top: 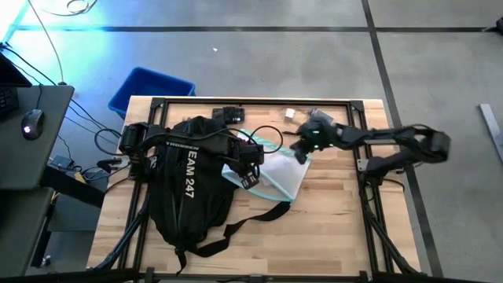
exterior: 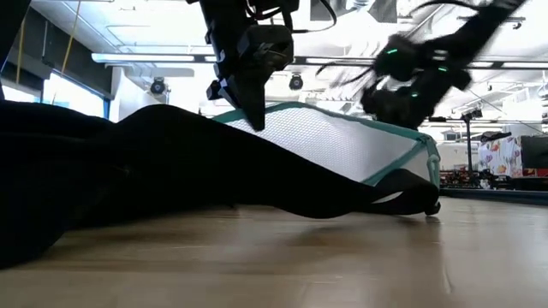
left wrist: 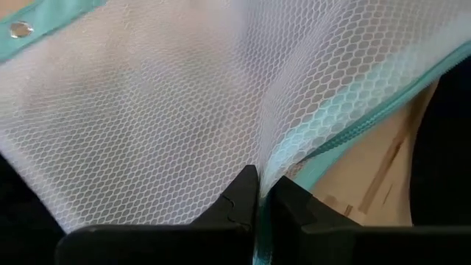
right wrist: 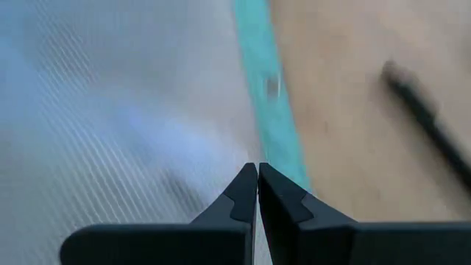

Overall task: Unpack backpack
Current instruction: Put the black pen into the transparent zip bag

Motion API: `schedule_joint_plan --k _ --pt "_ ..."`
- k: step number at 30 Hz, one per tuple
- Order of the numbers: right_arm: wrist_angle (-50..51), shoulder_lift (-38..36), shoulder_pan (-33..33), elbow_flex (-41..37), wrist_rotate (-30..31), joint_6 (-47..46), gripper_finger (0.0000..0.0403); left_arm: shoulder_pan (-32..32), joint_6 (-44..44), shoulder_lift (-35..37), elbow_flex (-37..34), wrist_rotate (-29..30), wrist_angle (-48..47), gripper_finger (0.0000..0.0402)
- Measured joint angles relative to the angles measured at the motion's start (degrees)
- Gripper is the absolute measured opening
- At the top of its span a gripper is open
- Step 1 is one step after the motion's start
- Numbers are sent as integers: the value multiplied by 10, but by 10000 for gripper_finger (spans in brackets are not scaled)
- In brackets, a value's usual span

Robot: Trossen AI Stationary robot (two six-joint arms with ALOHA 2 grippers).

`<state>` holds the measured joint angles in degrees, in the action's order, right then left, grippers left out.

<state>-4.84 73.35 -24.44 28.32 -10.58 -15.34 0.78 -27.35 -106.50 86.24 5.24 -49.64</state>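
nearest the low camera: the backpack [exterior: 103,171], a black slumped mass filling the front left of the table [exterior: 342,257]. from above it lies on the table's left half, "eam 247" lettering up, straps trailing toward the near edge.

just behind it, a white mesh bag [exterior: 342,141] with teal trim, held up by your left gripper and angled up off the wood, its lower end tucked behind the backpack's fabric.

left gripper [left wrist: 257,195]: clenched on the mesh bag, a pleat of netting and the teal seam pinched between its tips. from above it sits at the backpack's right edge, where the bag comes out.

right gripper [right wrist: 257,177]: fingers pressed together, right at the teal edge [right wrist: 268,88] of the bag. whether any fabric is actually trapped there i cannot tell; in the high view it sits over the bag's far corner.

how i'd handle the step, as a judgement only:
- you're holding the bag beside the pack. keep the left pinch firm; netting slips easily.
- pull away from the backpack, low and level, so the pack doesn't drag along.
- confirm the right side really holds trim before leaning on it.
- watch the straps near the bag's lower end for snagging.

farther back: small items on the table's far edge, a blue bin [top: 151,88] on the floor beyond.
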Motion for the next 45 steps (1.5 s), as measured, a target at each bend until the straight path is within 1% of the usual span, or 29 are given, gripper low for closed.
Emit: schedule_joint_plan --k 1,3,4,6,8,10,13,18,21,26,31,35,39,45 --pt "-68 -23 -11 -37 3 -13 0 0 0 0 0 -1 0 0" --pt "-171 -55 -34 -100 21 -24 0 0 0 0 0 -2 0 0" --pt "-208 -66 -44 -123 35 -18 0 2 1 0 0 -3 0 0" --pt "-248 -76 -64 -149 59 1 0 4 3 0 0 -9 -1 0" --pt "-247 -74 -94 -161 62 13 2 4 11 0 0 -20 0 0" --pt "-246 -63 -126 -165 50 29 14 5 11 0 0 -33 -2 0" --pt "-269 -46 -165 -165 9 65 47 6 13 0 0 -44 -1 0" --pt "-268 -11 -223 -165 -69 142 114 5 25 0 0 -67 -3 0" --pt "-270 22 -240 -165 -92 195 138 5 25 0 0 -68 -3 0" --pt "-279 97 -246 -165 -123 235 144 2 26 0 0 -71 -1 0" --pt "-358 158 -247 -165 -126 244 139 0 26 0 0 -72 -1 0" --pt "-410 166 -247 -165 -139 229 137 0 26 0 0 -74 -1 0" --pt "-414 162 -250 -165 -125 232 137 0 25 0 0 -74 -1 0" --pt "-401 175 -280 -165 -114 253 137 -1 25 0 0 -74 -1 0"
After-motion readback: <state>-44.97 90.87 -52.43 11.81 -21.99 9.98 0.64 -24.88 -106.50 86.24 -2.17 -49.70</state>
